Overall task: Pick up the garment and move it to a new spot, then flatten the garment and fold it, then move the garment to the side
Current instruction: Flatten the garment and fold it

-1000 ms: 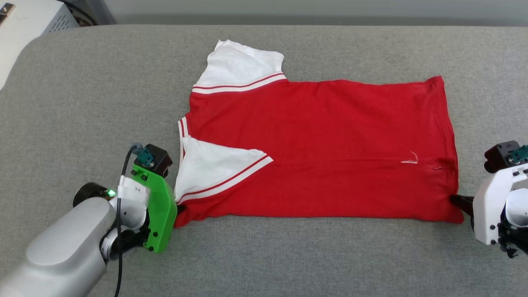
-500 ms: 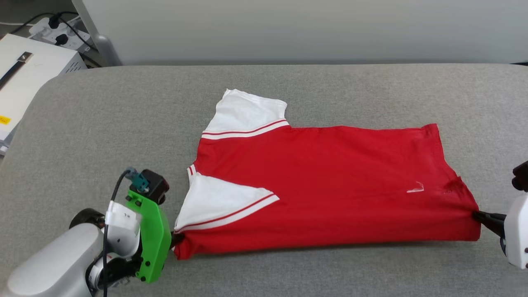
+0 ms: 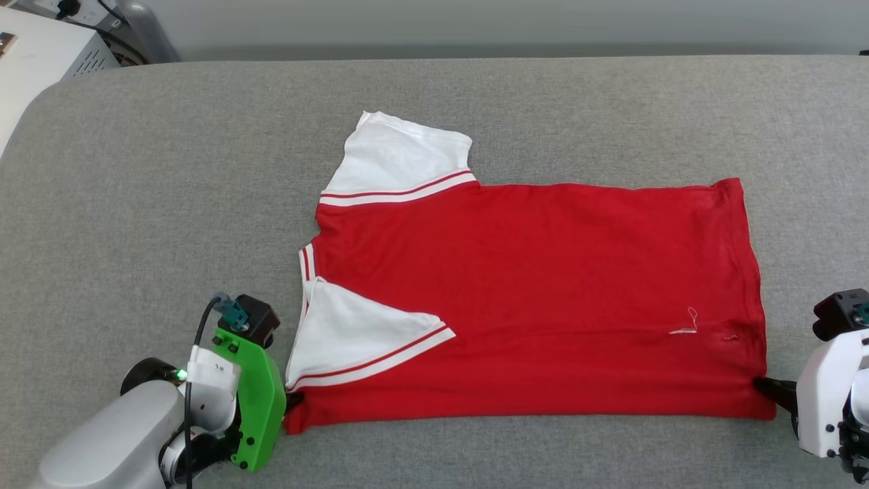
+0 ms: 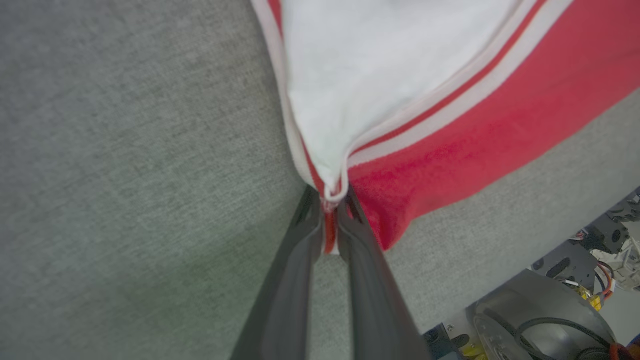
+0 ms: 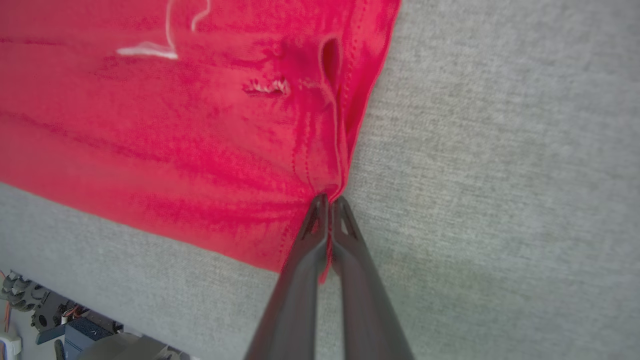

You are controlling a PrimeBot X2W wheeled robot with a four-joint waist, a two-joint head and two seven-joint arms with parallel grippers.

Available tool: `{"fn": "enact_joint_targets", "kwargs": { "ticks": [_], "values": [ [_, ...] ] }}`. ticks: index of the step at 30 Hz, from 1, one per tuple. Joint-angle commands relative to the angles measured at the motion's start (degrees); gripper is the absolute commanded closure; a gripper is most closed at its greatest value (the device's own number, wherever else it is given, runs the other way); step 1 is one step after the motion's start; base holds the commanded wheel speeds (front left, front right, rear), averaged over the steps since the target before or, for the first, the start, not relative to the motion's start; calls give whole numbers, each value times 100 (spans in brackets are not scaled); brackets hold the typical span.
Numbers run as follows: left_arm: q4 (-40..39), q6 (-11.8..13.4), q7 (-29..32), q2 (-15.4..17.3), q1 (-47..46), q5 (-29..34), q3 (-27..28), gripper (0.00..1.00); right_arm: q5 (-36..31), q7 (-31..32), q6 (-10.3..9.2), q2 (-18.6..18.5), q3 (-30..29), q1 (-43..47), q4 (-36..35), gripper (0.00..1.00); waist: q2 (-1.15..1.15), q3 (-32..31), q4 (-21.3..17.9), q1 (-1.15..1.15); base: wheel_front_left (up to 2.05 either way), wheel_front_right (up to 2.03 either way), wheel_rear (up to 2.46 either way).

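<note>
The red garment [image 3: 543,299] lies spread sideways on the grey cushion [image 3: 170,170], one white sleeve [image 3: 400,159] sticking out at the back and the other white sleeve [image 3: 353,333] folded onto the red body. No lettering shows on the upturned face. My left gripper [image 3: 293,401] is shut on the near left corner, pinching sleeve tip and striped trim [image 4: 330,192]. My right gripper [image 3: 766,387] is shut on the near right hem corner [image 5: 327,197], where the red cloth bunches into the fingertips.
A white box [image 3: 41,61] with cables stands beyond the cushion's far left corner. A pale wall runs behind the cushion. Bare grey cushion [image 5: 500,150] lies on all sides of the garment. Robot base parts [image 4: 550,320] show past the near edge.
The head camera tilted up and back down, shifting the whole picture. Both grippers stay shut on the same corners; the near edge of the garment looks straighter than half a second ago.
</note>
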Motion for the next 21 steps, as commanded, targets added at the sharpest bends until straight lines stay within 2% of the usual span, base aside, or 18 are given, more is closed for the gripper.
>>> {"fn": "enact_joint_targets", "kwargs": {
  "ticks": [1,2,5,8,12,16,21],
  "values": [
    [133,5,-97,-75,-47,146,-19,0,-63,-126,-6,75,1,-36,85,64,0,-18,35,0,0,0,0],
    [156,-6,-200,-73,-78,186,8,0,-89,-224,-6,94,-13,-35,98,0,0,-66,44,0,0,0,0],
    [89,-35,-387,18,-132,220,97,0,-151,-538,-6,94,-90,-17,8,0,0,-211,48,0,0,0,0],
    [-135,-26,-541,182,-188,176,266,0,-336,-1122,-6,67,-311,-30,-172,0,0,-377,43,0,0,0,0],
    [-459,143,-823,372,-369,226,563,0,-645,-1970,-6,253,-746,-122,-357,0,0,-457,-7,0,0,0,0],
    [-623,320,-1168,414,-690,371,858,0,-1334,-2985,-6,654,-1321,-340,-476,0,0,-358,-108,0,0,0,0],
    [-572,438,-1530,272,-1329,601,1162,0,-2132,-3945,-6,1472,-2004,-523,-742,0,0,17,-278,0,0,0,0]
  ]
}}
